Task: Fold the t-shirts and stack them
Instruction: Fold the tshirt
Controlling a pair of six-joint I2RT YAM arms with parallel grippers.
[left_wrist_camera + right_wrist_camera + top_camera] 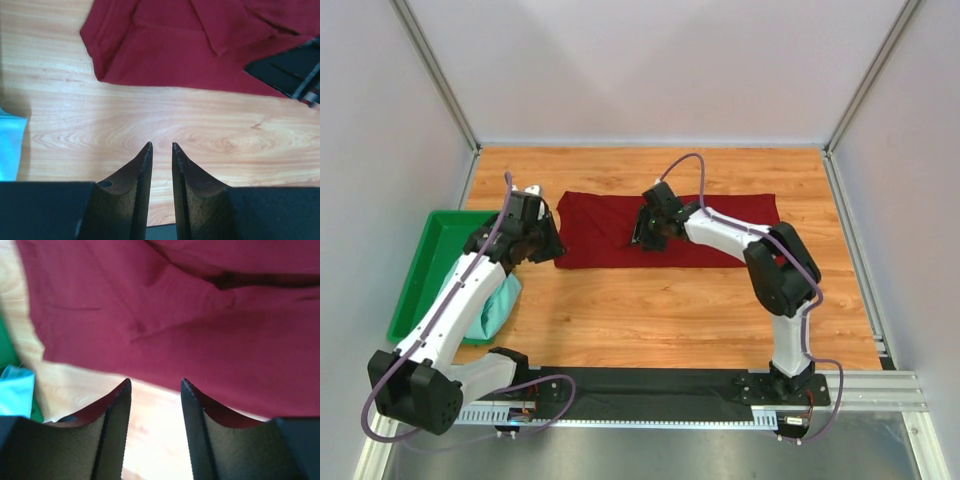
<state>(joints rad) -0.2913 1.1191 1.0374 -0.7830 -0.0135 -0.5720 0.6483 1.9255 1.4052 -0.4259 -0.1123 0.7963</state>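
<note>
left gripper and right gripper sit part open, empty; we reckon the maroon t-shirt limp, light: pinch its near hem.

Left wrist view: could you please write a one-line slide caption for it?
Left gripper, jaws slightly apart and empty, over the light wooden table, facing the dark red cloth t-shirt.

maroon t-shirt folded flat, mint t-shirt bunched leftward

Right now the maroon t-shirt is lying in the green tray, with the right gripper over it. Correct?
No. The maroon t-shirt lies on the wooden table, not in the green tray, as the top external view shows. The right gripper is over it.
</note>
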